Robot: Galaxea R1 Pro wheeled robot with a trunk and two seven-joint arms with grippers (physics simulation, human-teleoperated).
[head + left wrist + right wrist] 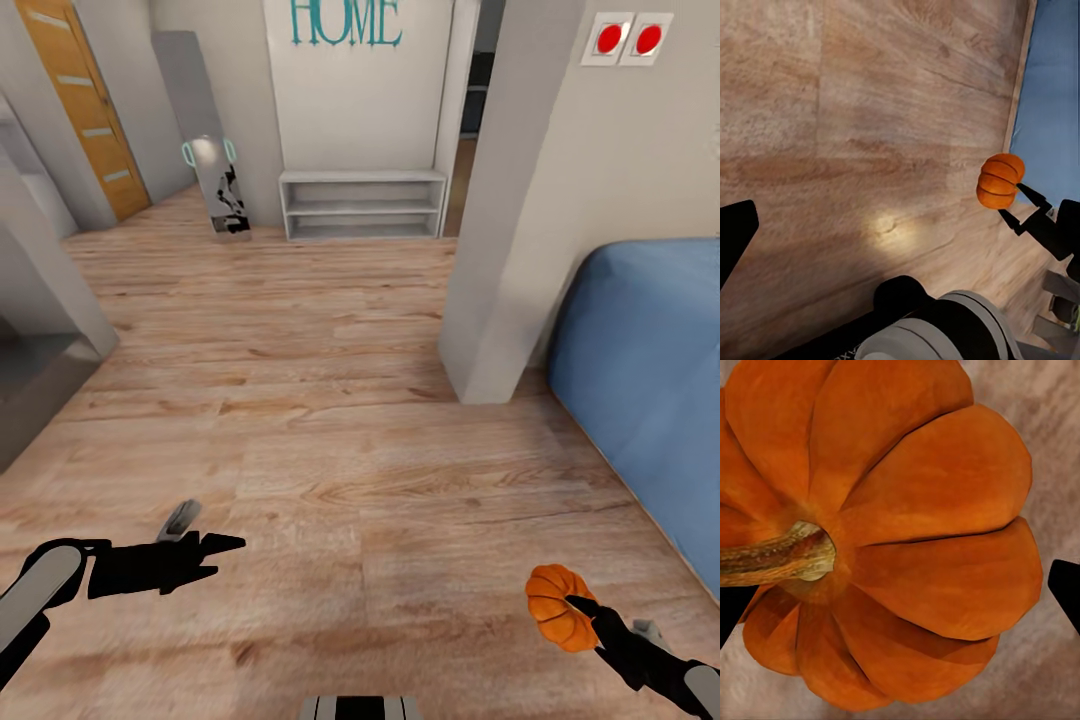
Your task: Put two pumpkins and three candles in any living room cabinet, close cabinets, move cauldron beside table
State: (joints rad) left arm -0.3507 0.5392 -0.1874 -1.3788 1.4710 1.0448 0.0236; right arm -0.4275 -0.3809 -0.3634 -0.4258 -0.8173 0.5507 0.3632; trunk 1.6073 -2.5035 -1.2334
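Clamping pumpkin [556, 606], right gripper [580, 610]; right wrist reveals stem [776, 556]. Left gripper [215, 545] empty, spread unclear.

My black fingers [590, 610] hold a bright orange pumpkin [556, 606], its ribs darker in the creases and its stem tan-brown. The floor [330, 400] is light wood with wavy grain. The bed [650, 380] is blue, the shelf [362, 203] pale grey, the door [85, 105] amber, and the wall lettering [345, 22] teal.

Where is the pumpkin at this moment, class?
In the head view the pumpkin sits low on the right, held in the right gripper above the wooden floor, near the blue sofa.
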